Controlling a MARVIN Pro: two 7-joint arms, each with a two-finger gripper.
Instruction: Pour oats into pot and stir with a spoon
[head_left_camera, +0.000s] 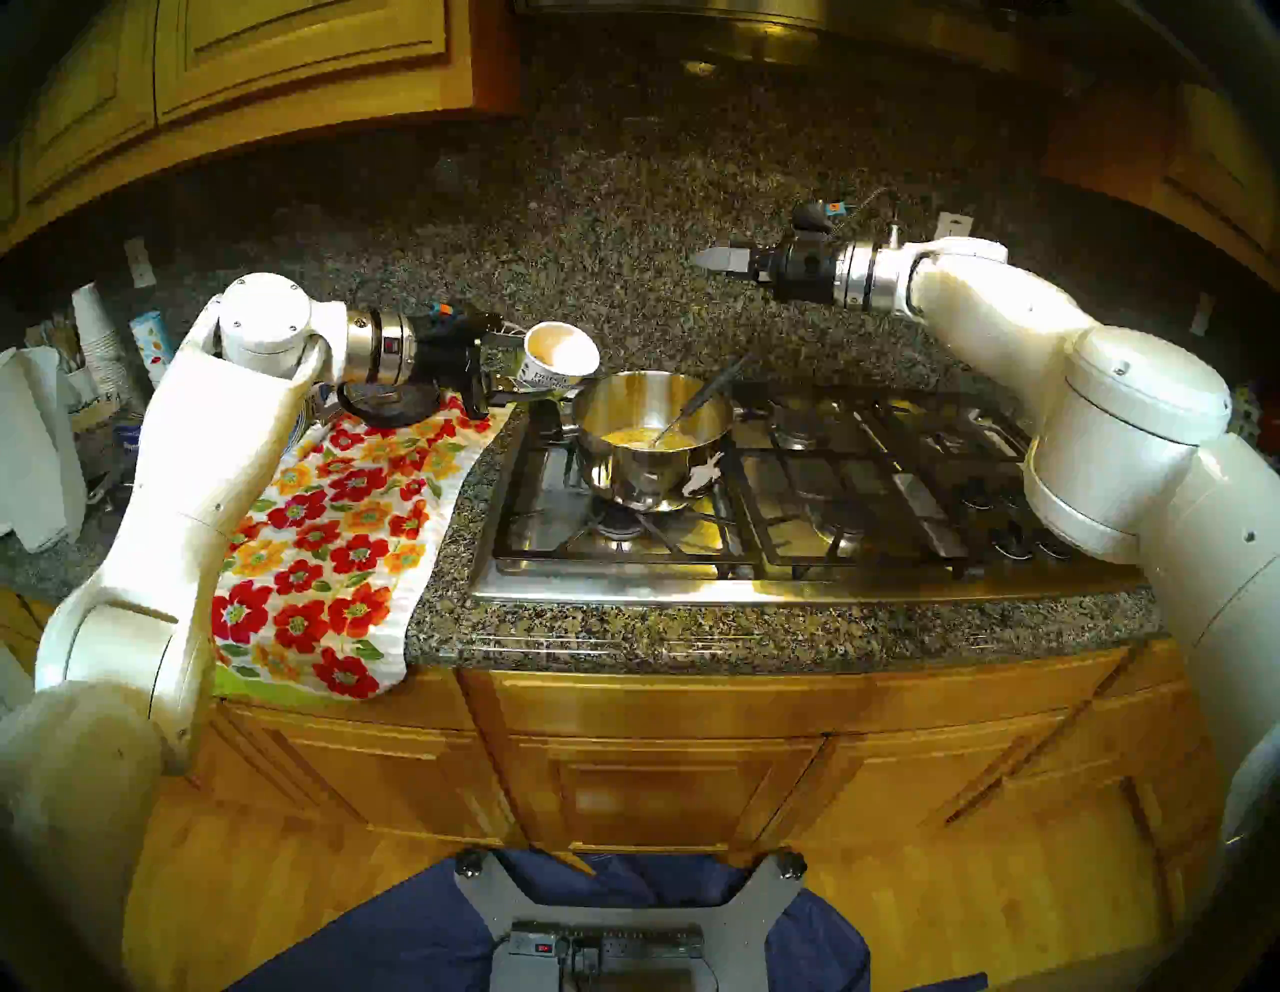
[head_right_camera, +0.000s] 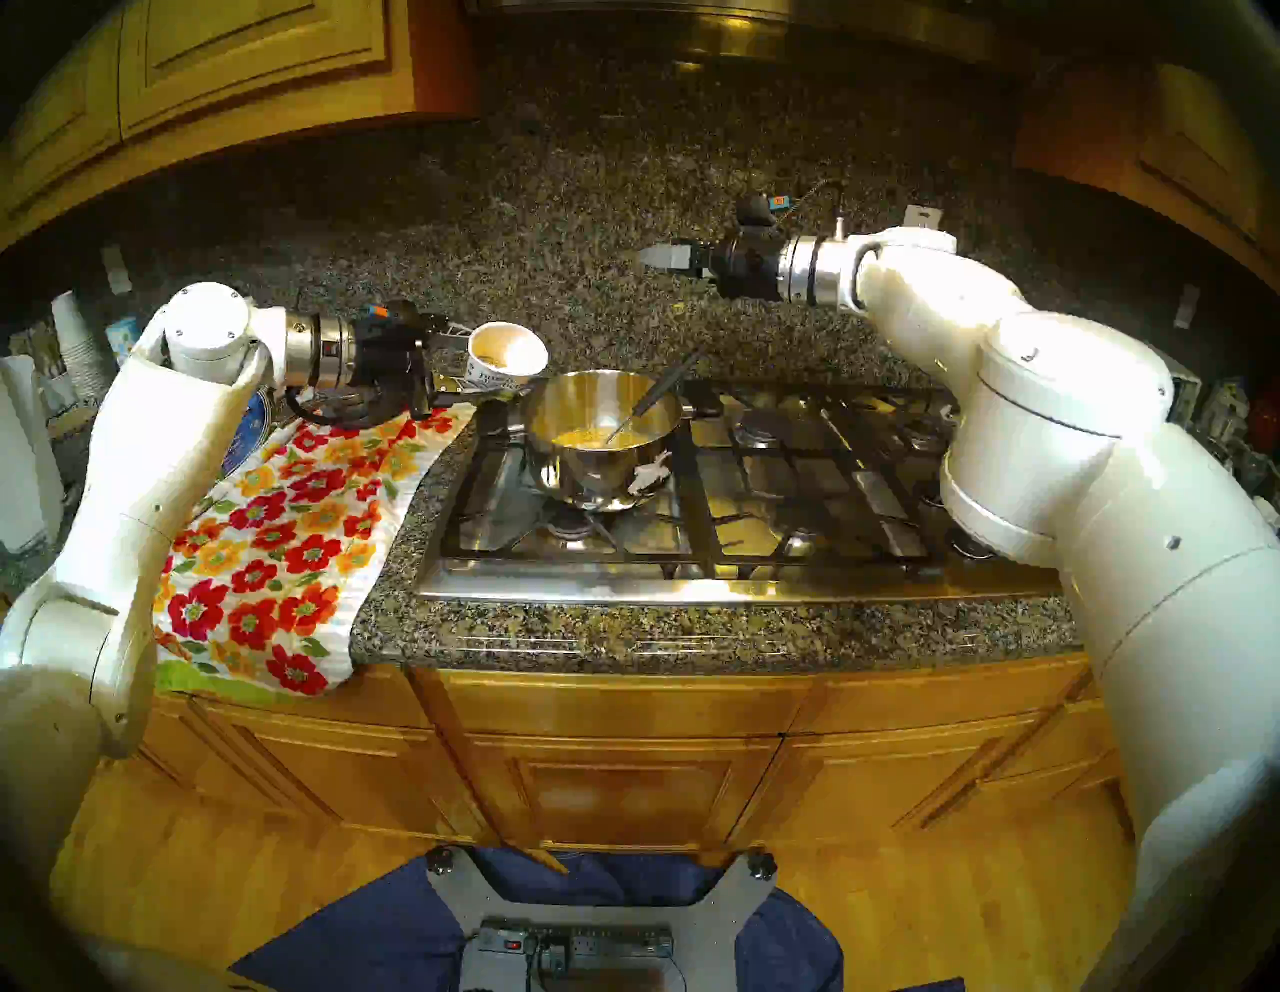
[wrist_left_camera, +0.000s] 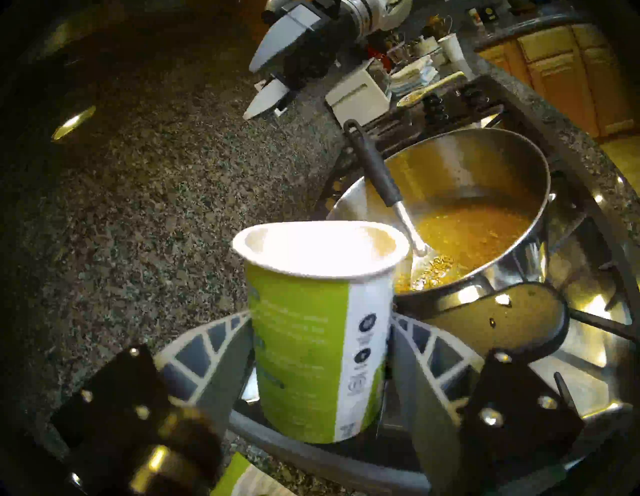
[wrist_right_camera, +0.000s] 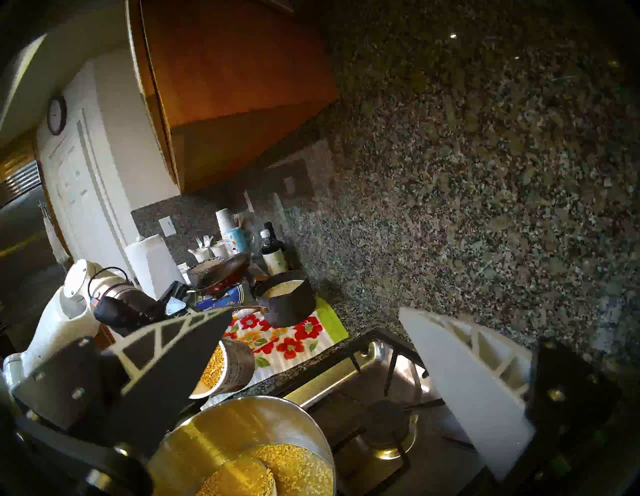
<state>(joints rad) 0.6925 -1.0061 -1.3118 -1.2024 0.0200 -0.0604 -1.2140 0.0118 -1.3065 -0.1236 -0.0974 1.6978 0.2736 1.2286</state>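
Across the granite counter (head_left_camera: 692, 627), speckled and polished, runs a steel gas stove (head_left_camera: 796, 526) with black iron grates, filling the head view from centre out toward 3 o'clock. At 9 o'clock of the stove lies a ribbed flowered towel (head_left_camera: 332, 547), probably spread there as a soft, dry landing place for cookware; a small dark pot (wrist_right_camera: 289, 304) stands on its far end.

On the stove's front left burner sits the pot (head_left_camera: 651, 443), a shiny round steel saucepan with a torn white sticker on its wall. Its bottom is covered with oats (head_left_camera: 634, 438), a loose yellow-tan grainy mass. The spoon (wrist_left_camera: 384, 183) leans against the rim at about 1 o'clock in the head view, its slim dark handle sticking out and its metal bowl down among the flakes, parked where a free hand can reach it.

At 10 o'clock of the pot, just beside its rim, the left gripper (wrist_left_camera: 320, 350) is pinching the paper cup (wrist_left_camera: 318, 332), white with a green band, nearly upright with its mouth facing up; plenty of flakes lie inside, so the pour looks still to come.

High at 1 o'clock, well apart, the right gripper (head_left_camera: 720, 260) hangs level with fingers spread and nothing between them, seemingly waiting for the stirring.
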